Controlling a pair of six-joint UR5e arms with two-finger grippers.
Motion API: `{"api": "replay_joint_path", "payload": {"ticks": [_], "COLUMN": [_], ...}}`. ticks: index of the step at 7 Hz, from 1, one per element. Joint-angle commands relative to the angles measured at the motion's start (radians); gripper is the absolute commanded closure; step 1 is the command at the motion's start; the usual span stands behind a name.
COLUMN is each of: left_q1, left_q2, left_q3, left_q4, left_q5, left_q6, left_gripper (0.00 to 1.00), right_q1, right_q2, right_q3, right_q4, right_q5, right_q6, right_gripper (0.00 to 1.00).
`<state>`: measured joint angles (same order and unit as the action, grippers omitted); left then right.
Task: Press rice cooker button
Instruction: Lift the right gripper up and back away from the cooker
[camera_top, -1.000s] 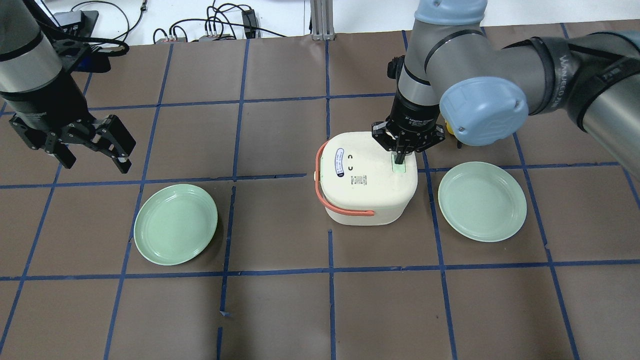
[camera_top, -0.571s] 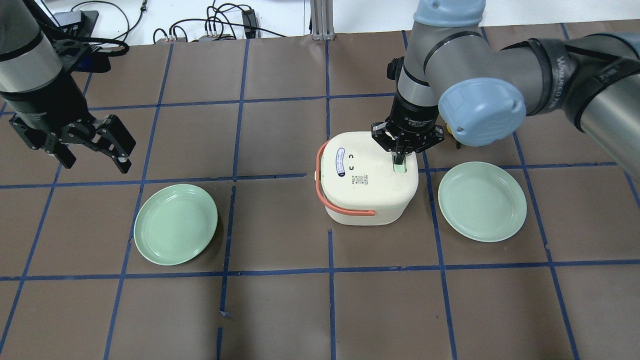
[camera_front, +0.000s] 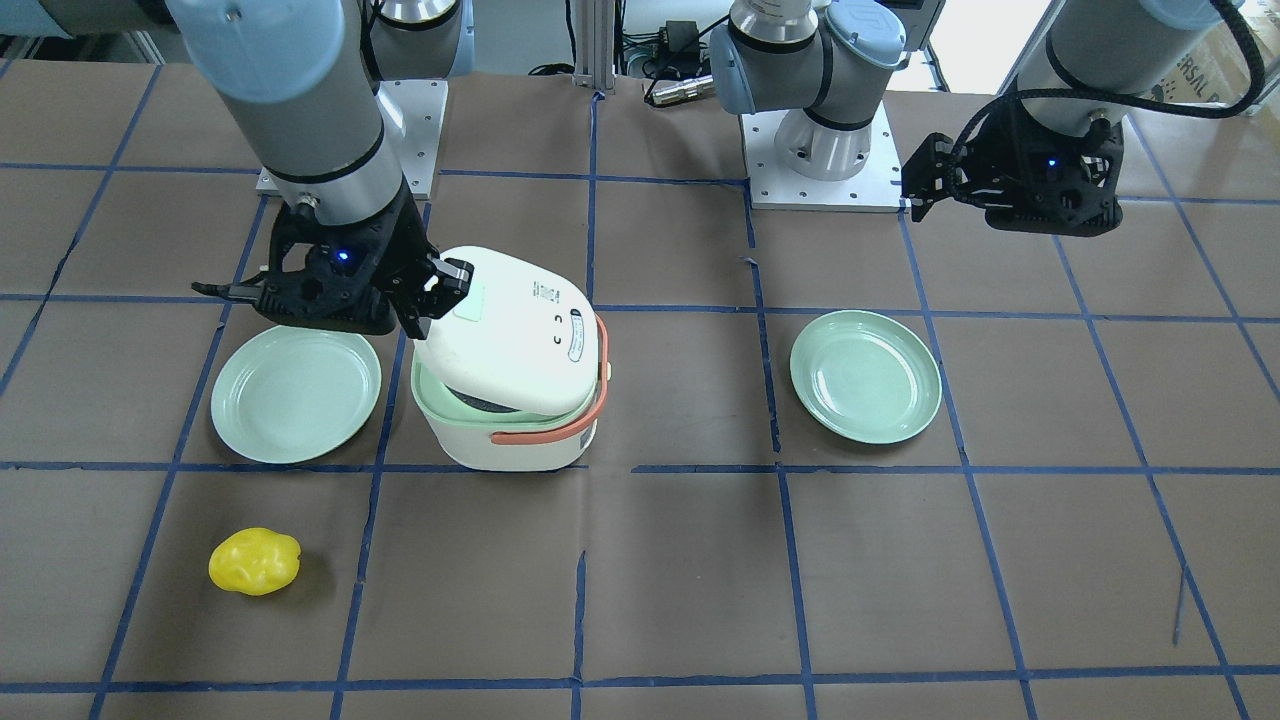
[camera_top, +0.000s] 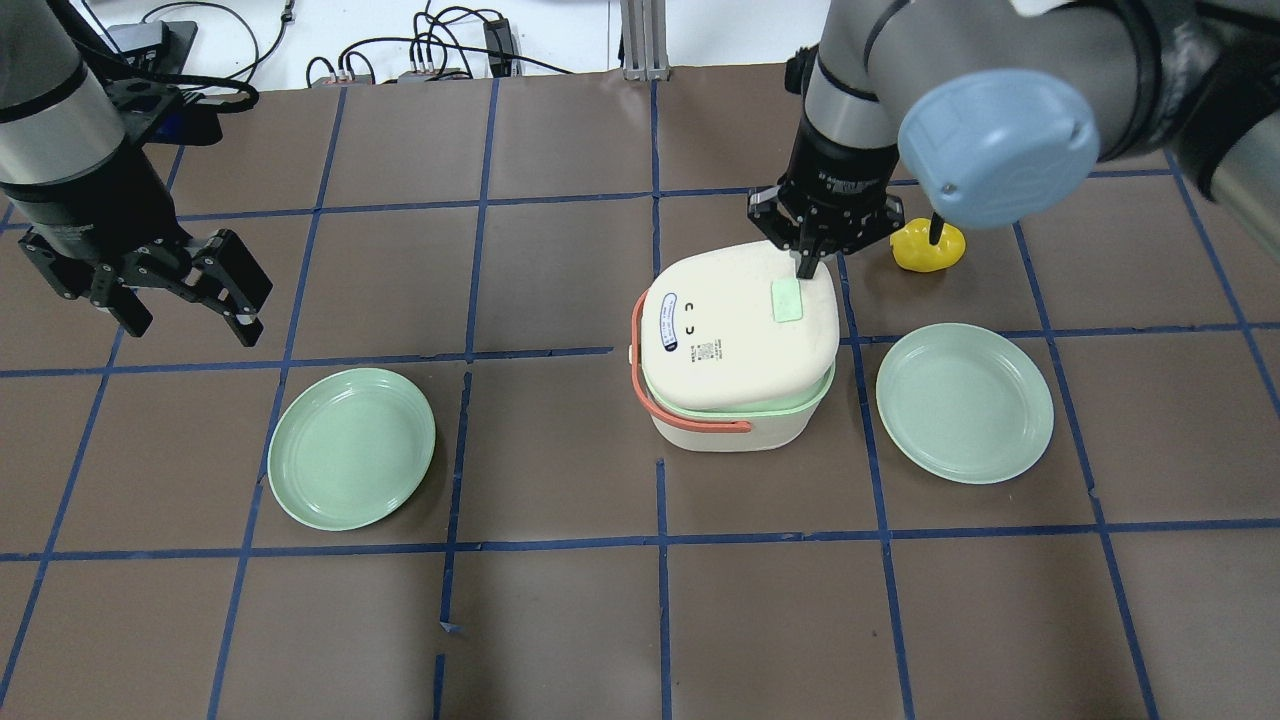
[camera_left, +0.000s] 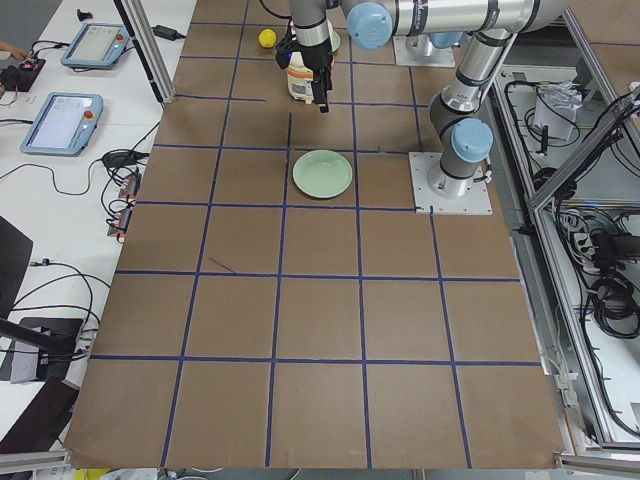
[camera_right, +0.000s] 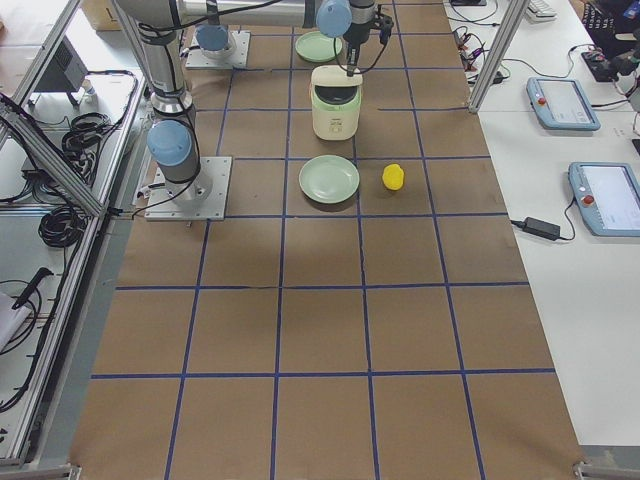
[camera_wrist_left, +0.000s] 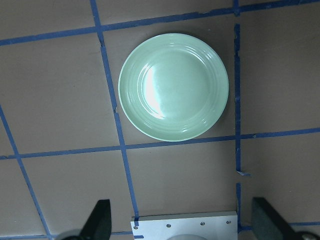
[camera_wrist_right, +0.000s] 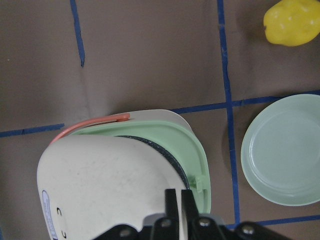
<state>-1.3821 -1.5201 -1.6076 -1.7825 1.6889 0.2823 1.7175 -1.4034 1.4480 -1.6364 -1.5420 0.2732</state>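
Rice cooker (camera_top: 738, 350): centre, between both plates.
Left plate (camera_top: 351, 448): 9 o'clock of cooker, well apart.
Right plate (camera_top: 964, 402): 3 o'clock, near.
Lumpy object (camera_top: 928, 247): 2 o'clock, behind right plate.

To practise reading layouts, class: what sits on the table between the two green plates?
The rice cooker, lid ajar, stands between the left plate and right plate; the overhead view shows it.
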Motion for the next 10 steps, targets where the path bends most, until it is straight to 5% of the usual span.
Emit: {"api": "replay_joint_path", "payload": {"ticks": [1,10], "left_q1": [0.000,0.000], "left_q2": [0.000,0.000], "left_q3": [0.000,0.000], "left_q4": [0.000,0.000], "left_q5": [0.000,0.000], "left_q6": [0.000,0.000], "left_gripper": [0.00,0.00], "right_q1": [-0.039,-0.107], "right_q2": [0.030,0.017], "right_q3": [-0.100,-0.086], "right_q4": [0.032,0.076], "right_q5": [-0.041,0.030], "right_q6": [-0.078,-0.232], "right_gripper": [0.00,0.00]}}
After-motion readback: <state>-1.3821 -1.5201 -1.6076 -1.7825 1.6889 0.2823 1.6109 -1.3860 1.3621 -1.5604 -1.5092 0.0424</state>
